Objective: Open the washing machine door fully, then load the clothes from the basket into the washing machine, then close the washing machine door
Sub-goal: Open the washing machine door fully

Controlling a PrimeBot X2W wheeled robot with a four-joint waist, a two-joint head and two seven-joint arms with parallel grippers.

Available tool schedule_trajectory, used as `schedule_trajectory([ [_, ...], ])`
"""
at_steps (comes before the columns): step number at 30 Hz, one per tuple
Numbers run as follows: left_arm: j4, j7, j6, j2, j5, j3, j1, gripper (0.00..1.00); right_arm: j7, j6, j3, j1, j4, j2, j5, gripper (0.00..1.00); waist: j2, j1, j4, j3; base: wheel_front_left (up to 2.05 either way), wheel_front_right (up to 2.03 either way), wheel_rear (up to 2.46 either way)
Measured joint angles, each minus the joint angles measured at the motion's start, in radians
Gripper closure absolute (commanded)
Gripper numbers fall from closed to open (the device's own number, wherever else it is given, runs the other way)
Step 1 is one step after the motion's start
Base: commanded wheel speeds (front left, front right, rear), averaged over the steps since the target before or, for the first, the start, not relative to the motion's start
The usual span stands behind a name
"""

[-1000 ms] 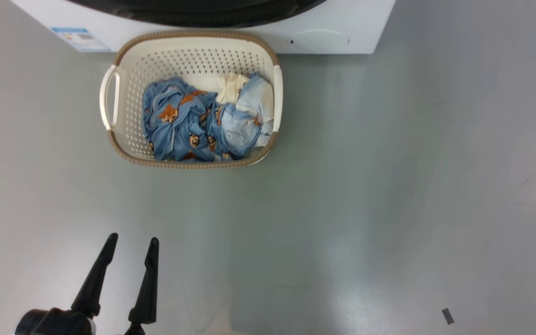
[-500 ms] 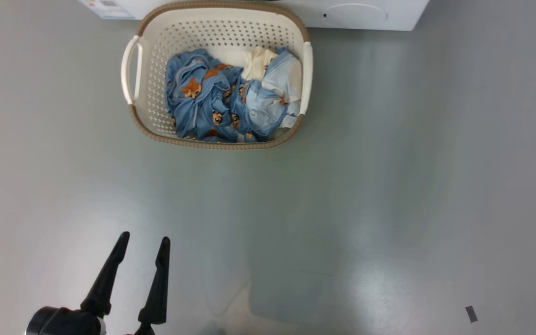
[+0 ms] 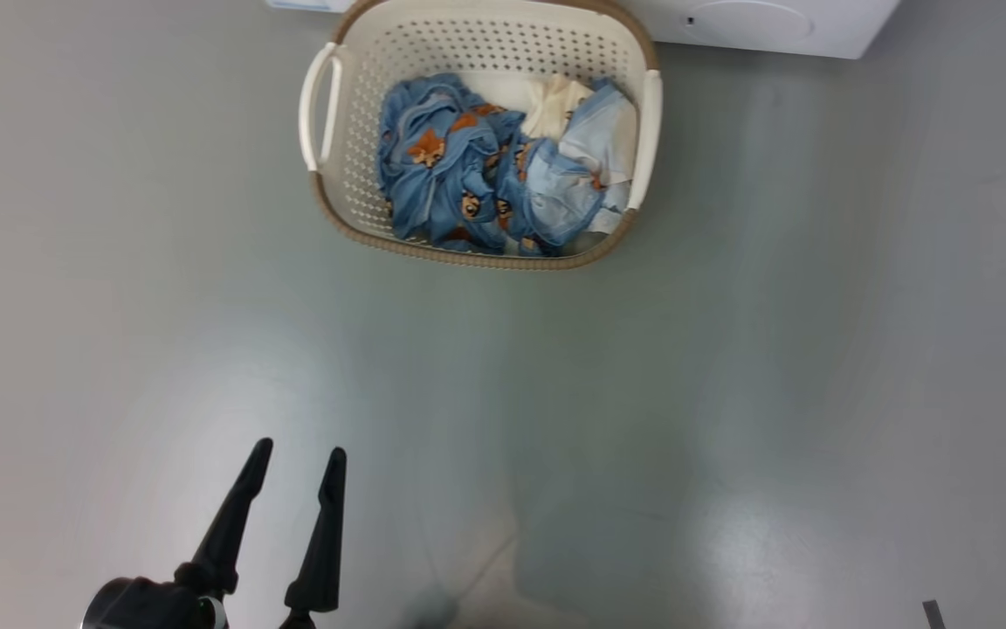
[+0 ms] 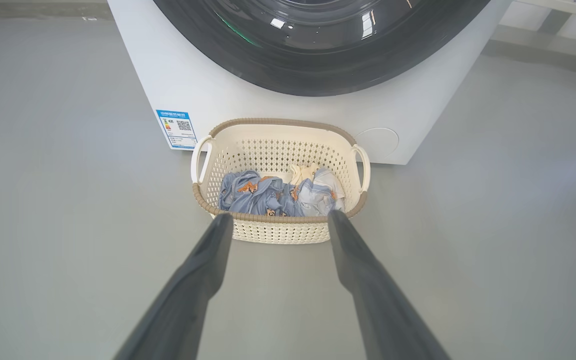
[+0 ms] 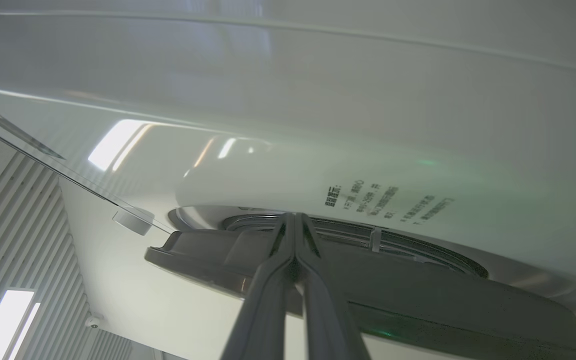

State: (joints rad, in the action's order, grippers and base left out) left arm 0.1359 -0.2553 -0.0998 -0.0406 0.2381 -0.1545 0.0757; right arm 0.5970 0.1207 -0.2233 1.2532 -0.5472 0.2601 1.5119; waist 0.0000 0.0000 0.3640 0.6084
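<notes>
- The cream perforated plastic basket point(image 3: 328, 188) of blue animal-print clothes point(image 3: 459, 175) sat far ahead of the released left end effector point(image 3: 299, 447), just before the white washing machine point(image 3: 756, 22).
- Bare grey floor point(image 3: 555, 393) lay between.
- The right end effector point(image 5: 293, 216) was clenched beside a dark grey rim point(image 5: 418, 280).

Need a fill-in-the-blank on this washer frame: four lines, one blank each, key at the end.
1. The basket stands in ____ of the washing machine.
2. The left claw is ____, holding nothing.
3. The right claw is ____, its fingers pressed together.
4. The clothes lie ____ the basket.

Missing words: front; open; shut; inside.
</notes>
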Motion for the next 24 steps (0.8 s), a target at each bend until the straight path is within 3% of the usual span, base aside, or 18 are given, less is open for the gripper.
schedule_trajectory([
  [24,0.030,0.000,0.035,0.001,0.057,-0.052,-0.021,0.00,0.009,0.000,0.060,0.040,-0.015,0.057,-0.014,1.00,0.0000,0.0000,0.073,0.052,0.00,0.00,0.00],
])
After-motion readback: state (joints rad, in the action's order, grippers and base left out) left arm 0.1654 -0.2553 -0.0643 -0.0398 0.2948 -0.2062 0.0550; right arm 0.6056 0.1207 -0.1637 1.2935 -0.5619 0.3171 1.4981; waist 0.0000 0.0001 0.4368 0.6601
